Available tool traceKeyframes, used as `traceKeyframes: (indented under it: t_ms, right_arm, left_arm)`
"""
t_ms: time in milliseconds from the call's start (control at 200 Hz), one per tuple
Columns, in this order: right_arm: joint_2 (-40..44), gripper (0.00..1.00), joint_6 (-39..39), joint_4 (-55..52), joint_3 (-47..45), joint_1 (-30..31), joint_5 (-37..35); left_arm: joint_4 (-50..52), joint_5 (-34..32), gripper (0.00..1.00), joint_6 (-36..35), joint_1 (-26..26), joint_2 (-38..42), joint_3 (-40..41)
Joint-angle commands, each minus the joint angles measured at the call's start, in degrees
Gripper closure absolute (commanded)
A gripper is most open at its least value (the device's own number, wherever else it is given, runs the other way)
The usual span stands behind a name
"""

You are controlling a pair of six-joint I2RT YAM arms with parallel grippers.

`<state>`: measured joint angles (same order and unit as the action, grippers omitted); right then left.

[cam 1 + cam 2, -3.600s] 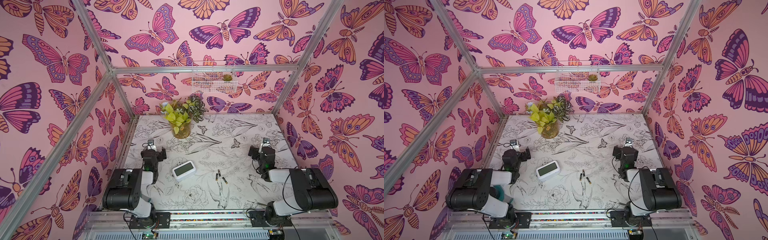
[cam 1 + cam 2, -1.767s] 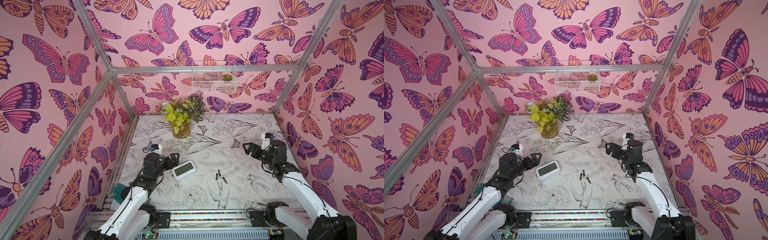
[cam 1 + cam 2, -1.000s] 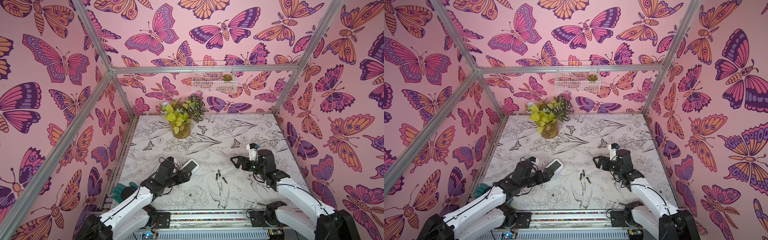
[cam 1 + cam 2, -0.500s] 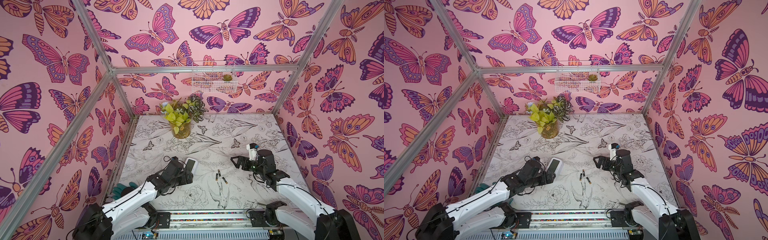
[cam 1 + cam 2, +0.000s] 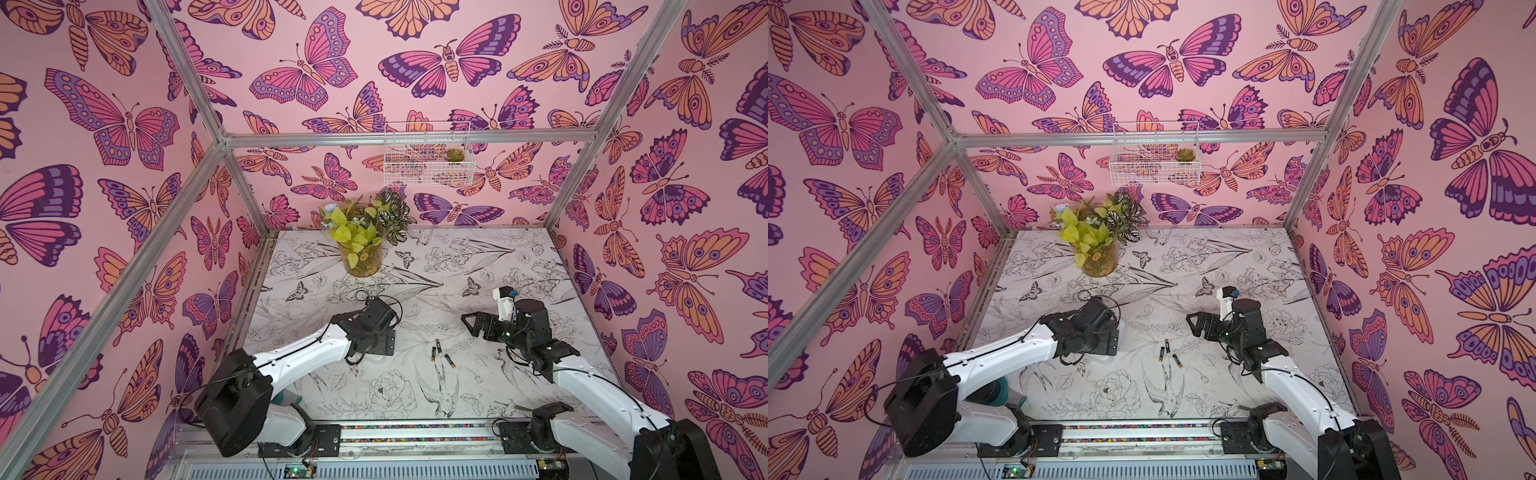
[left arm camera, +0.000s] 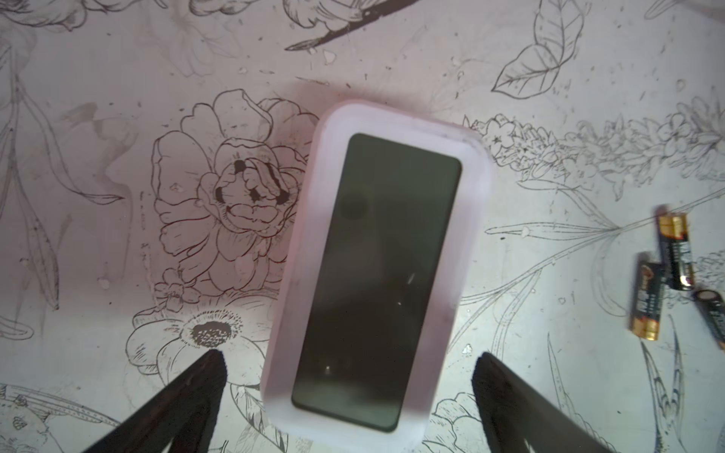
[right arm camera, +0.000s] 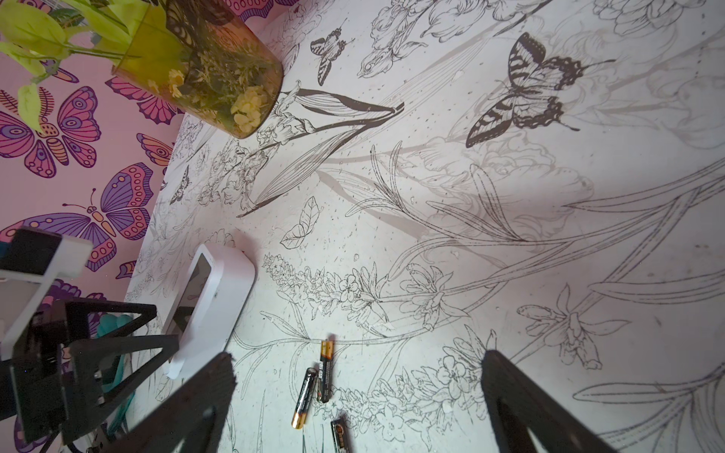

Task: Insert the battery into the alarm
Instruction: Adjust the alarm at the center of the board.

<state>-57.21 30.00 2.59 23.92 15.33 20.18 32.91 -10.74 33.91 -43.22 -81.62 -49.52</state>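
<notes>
Our left gripper, jaws apart, faces the white rounded plastic alarm. Our right gripper, also spread, hovers near three black-and-gold batteries.

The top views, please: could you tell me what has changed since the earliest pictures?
Both arms unfolded from rest. The left end effector reached the alarm, which turned and now sits between its open fingers, ungripped. The right end effector, open, moved in toward the batteries. Batteries and plant vase stayed put.

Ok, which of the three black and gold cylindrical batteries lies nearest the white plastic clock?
The battery on the white clock's side of the side-by-side pair; the other two lie farther off.
</notes>
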Motion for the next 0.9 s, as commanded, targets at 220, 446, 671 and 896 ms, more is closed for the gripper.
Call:
traceKeyframes:
  t_ms: [220, 446, 671, 896]
  right_arm:
    - [-0.4, 0.01, -0.7, 0.8, -0.6, 0.6, 0.4]
    - [-1.3, 0.01, -0.5, 1.2, -0.5, 0.7, 0.9]
    - [-1.6, 0.01, -0.4, 1.2, -0.5, 0.8, 0.9]
    - [-1.4, 0.01, -0.4, 1.0, -0.5, 0.9, 0.6]
  left_arm:
    - [-3.6, 0.7, 0.00, -4.7, 0.0, -5.1, -1.8]
    - [-4.8, 1.4, 0.00, -4.4, 0.4, -6.6, -1.2]
    - [-5.1, 1.5, 0.08, -4.2, 0.4, -6.9, -0.7]
    - [-5.1, 1.4, 0.14, -4.6, 0.5, -7.8, -0.4]
